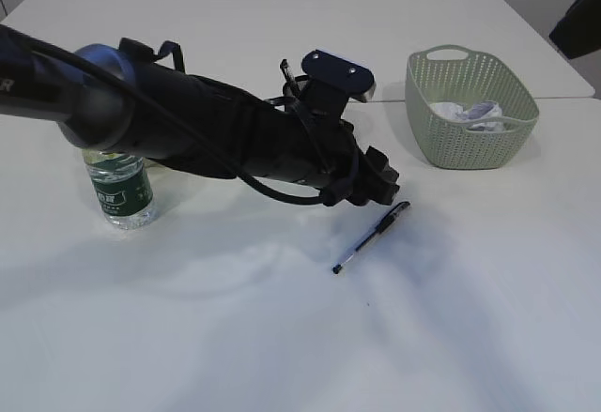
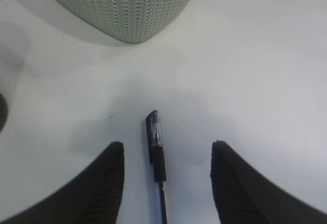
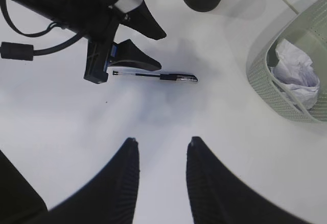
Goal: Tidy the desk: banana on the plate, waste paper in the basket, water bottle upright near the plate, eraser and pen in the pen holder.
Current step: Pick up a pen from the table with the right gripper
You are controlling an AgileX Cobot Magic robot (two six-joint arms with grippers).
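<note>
Straddling the pen (image 2: pixel 157 155), low centre of the left wrist view, left fingers (image 2: pixel 110 183) stand open either side, likely lined up to pinch it. Right fingers (image 3: pixel 130 178) part-open, empty above bare bench (image 1: pixel 282 337). Paper (image 1: pixel 470 114) sits in basket (image 1: pixel 427 140), upper right.

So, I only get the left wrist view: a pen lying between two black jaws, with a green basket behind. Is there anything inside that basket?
Observer: Yes, crumpled waste paper lies inside the basket.
Operator: Is anything else standing around?
Observer: A water bottle stands upright at the left, its top hidden by the left arm.
Operator: And the other arm?
Observer: The right jaws stand apart and empty, hanging well away from the pen.
</note>
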